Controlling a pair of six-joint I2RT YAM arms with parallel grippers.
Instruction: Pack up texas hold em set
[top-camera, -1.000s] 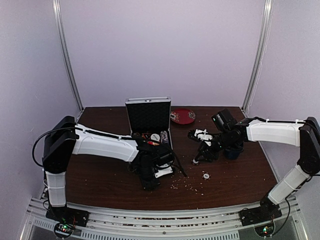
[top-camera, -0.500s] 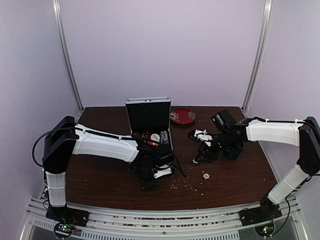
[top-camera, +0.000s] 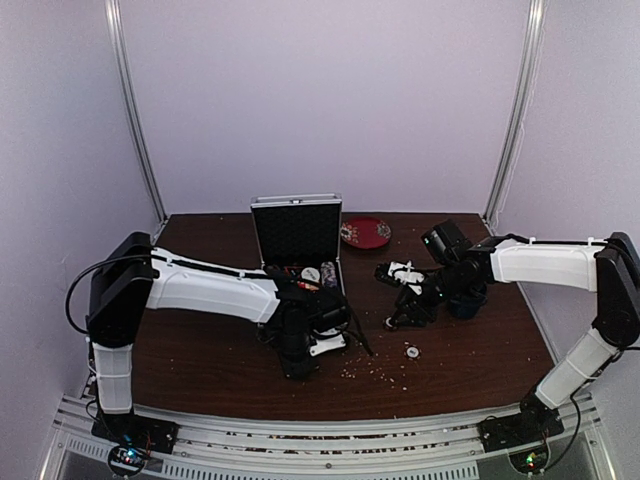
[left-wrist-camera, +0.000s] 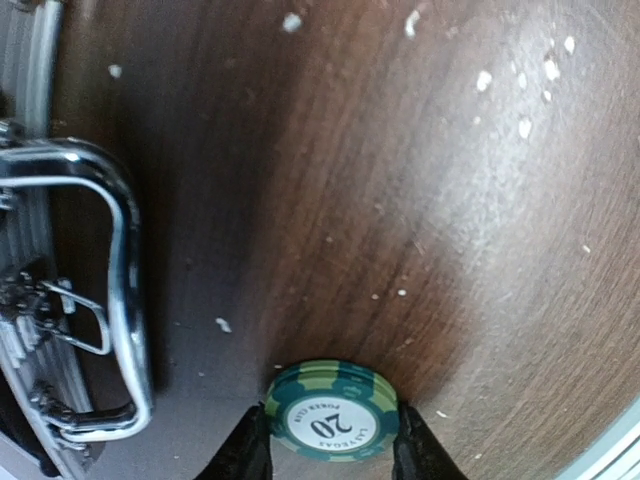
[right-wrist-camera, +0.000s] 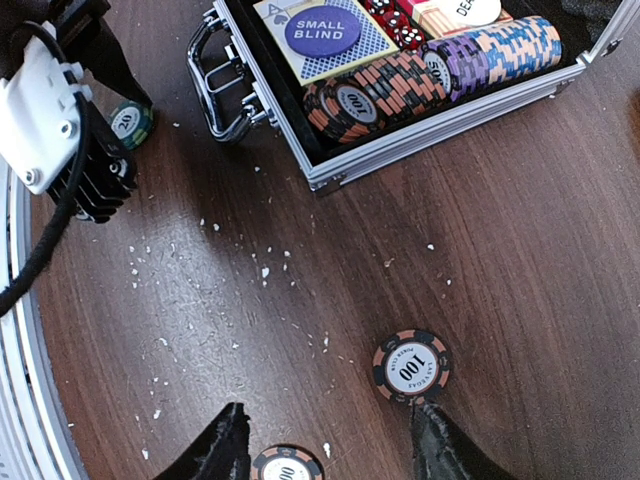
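Observation:
The silver case (top-camera: 300, 262) lies open at the table's middle with its lid upright. In the right wrist view (right-wrist-camera: 430, 125) it holds rows of chips (right-wrist-camera: 440, 70), a blue card deck with a "small blind" disc (right-wrist-camera: 322, 32) and red dice (right-wrist-camera: 395, 22). My left gripper (left-wrist-camera: 332, 455) is shut on a green "20" chip (left-wrist-camera: 332, 410) at table level, just in front of the case handle (left-wrist-camera: 125, 300). My right gripper (right-wrist-camera: 330, 455) is open above the table. One "100" chip (right-wrist-camera: 411, 367) lies by its right finger and another (right-wrist-camera: 288, 466) lies between the fingers.
A red round plate (top-camera: 365, 232) sits at the back, right of the case lid. A dark blue mug (top-camera: 466, 303) stands behind my right arm. White crumbs (top-camera: 375, 372) are scattered over the brown table in front of the case.
Almost nothing: the right arm has edged slightly to the left. The left gripper has just closed on the green chip.

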